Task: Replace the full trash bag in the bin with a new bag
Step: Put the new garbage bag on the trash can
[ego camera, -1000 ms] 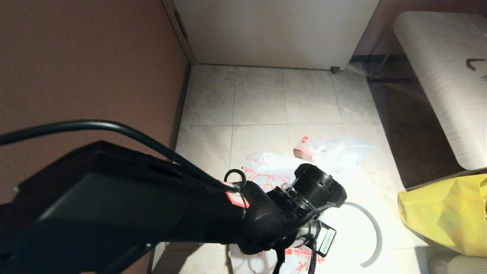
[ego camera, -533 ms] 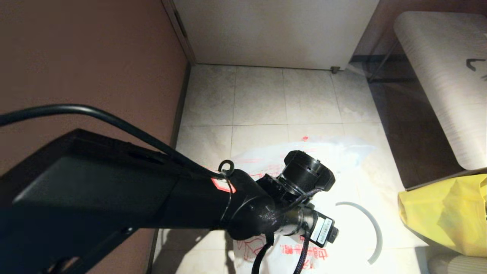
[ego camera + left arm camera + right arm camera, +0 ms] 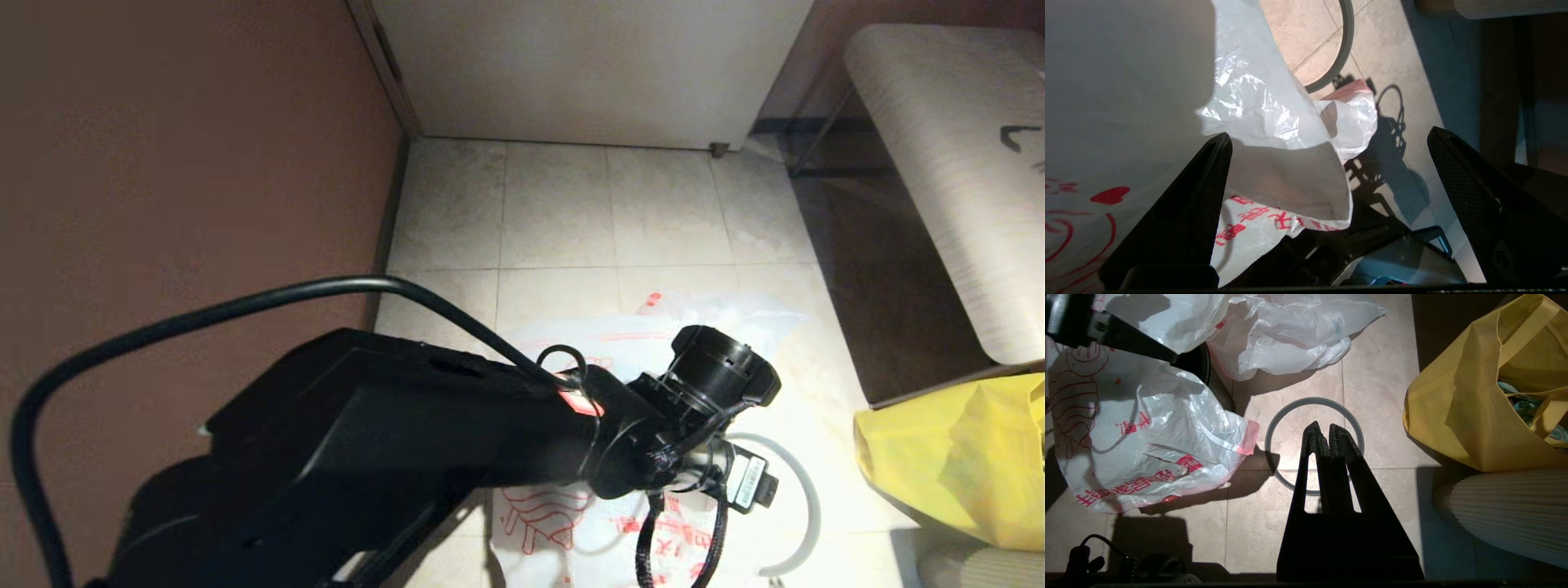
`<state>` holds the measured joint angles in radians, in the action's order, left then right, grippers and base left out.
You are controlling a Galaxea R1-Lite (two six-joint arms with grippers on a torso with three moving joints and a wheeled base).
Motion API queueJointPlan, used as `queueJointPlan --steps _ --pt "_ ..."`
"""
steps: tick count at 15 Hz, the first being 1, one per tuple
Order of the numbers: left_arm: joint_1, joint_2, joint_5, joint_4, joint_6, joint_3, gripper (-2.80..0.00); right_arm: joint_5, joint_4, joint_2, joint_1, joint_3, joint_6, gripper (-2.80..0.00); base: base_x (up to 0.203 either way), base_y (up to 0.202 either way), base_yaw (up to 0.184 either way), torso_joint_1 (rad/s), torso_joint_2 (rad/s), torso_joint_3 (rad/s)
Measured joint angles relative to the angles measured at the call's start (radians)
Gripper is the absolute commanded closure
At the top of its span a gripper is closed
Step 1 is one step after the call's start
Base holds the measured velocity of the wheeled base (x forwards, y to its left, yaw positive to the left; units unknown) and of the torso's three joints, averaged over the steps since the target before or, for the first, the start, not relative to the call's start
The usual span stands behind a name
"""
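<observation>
The new bag (image 3: 1139,428) is seen draped over the bin (image 3: 1208,375), of which only a dark sliver of wall shows beneath the plastic. The left gripper (image 3: 1331,175) is held just above the bag with its jaws spread wide and nothing between them, one finger lying against the plastic, probably so that a fresh fold can be taken and pulled over the rim. The grey hoop (image 3: 1314,445) is left flat on the floor at about 3 o'clock from the bin, presumably set aside until the bag is seated. The full trash bag (image 3: 1290,330) is lying on the tiles at about 12 o'clock, just beyond the bin. The right gripper (image 3: 1322,430) is kept closed and empty, parked above the hoop. A yellow bag (image 3: 1474,408) stands at far right.
</observation>
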<state>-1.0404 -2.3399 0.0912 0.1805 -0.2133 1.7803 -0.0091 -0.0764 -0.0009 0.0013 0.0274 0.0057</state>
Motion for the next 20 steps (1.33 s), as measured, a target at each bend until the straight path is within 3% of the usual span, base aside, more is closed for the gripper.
queueJointPlan --steps 3,6,7,10,12,14,16,20 --pt "-0.013 -0.024 0.003 0.021 -0.036 0.049 -2.8 0.0 0.0 0.0 0.0 0.0 0.0 0.0 0.0 0.0 0.0 0.0 0.0 0.0" --pt "-0.019 0.1 0.019 0.018 -0.055 -0.065 -2.8 0.0 0.0 0.0 0.0 0.0 0.0 0.0 0.0 0.0 0.0 0.0 0.0 0.0" --pt "-0.019 0.156 0.024 0.015 -0.067 -0.12 0.0 0.0 0.0 0.0 0.0 0.0 0.0 0.0 0.0 0.0 0.0 0.0 0.0 0.0" --pt "0.011 0.309 0.08 -0.02 -0.092 -0.336 0.0 0.0 0.0 0.0 0.0 0.0 0.0 0.0 0.0 0.0 0.0 0.0 0.0 0.0" --pt "0.091 0.353 0.142 -0.116 -0.093 -0.44 0.0 0.0 0.0 0.0 0.0 0.0 0.0 0.0 0.0 0.0 0.0 0.0 0.0 0.0" --pt "0.165 0.337 0.182 -0.22 -0.082 -0.472 0.0 0.0 0.0 0.0 0.0 0.0 0.0 0.0 0.0 0.0 0.0 0.0 0.0 0.0" --pt "0.212 0.276 0.211 -0.277 -0.072 -0.43 0.0 0.0 0.0 0.0 0.0 0.0 0.0 0.0 0.0 0.0 0.0 0.0 0.0 0.0" --pt "0.266 0.062 0.298 -0.324 -0.036 -0.214 0.0 0.0 0.0 0.0 0.0 0.0 0.0 0.0 0.0 0.0 0.0 0.0 0.0 0.0"
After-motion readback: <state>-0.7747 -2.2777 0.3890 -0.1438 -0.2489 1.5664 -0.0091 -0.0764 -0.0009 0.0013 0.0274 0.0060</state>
